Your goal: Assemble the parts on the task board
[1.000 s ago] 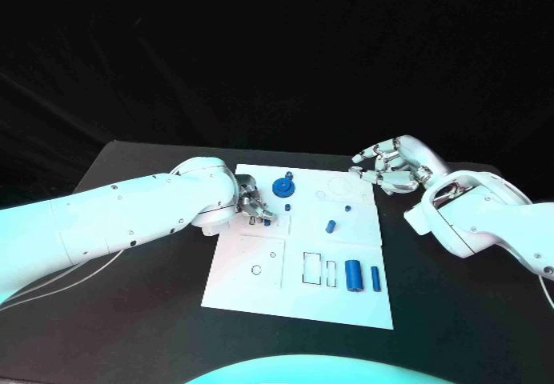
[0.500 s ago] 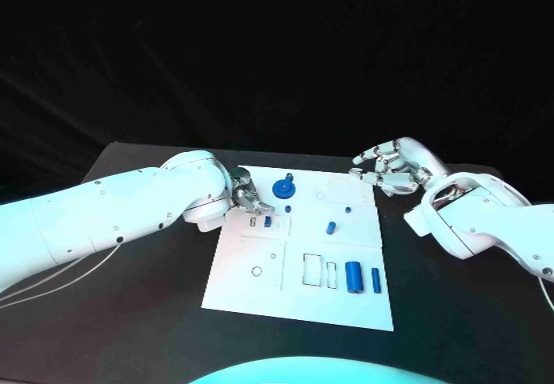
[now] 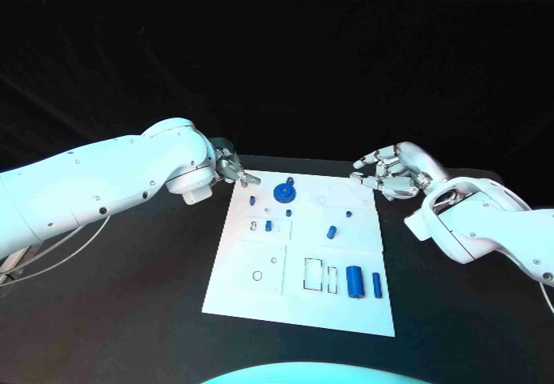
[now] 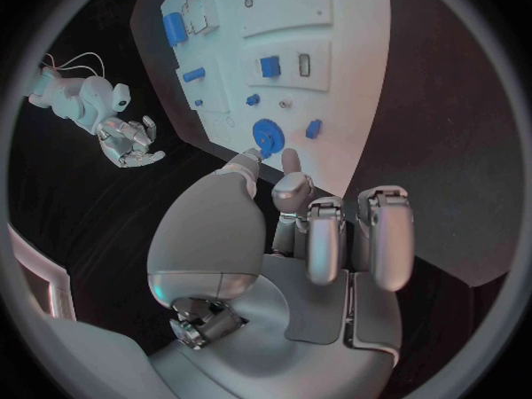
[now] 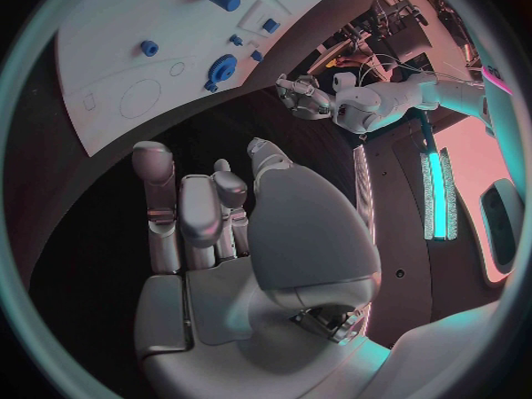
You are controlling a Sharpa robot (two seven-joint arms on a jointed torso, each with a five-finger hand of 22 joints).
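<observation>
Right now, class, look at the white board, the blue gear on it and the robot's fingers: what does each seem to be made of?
The white board looks like matte plastic or painted sheet: flat, even, no glare. The blue gear seems to be moulded or printed plastic: solid colour, dull surface. The left hand has fingers that look like brushed metal or silver-coated plastic, given their soft grey sheen; which one cannot be told.

Robotics lab or test cell. Evidence: black table [image 3: 138,264] against black backdrop; white task board [image 3: 303,264] with printed outlines at table's middle; loose cable at table's left edge; equipment racks, wiring and glowing light strip [image 5: 434,195] in right wrist view.
</observation>
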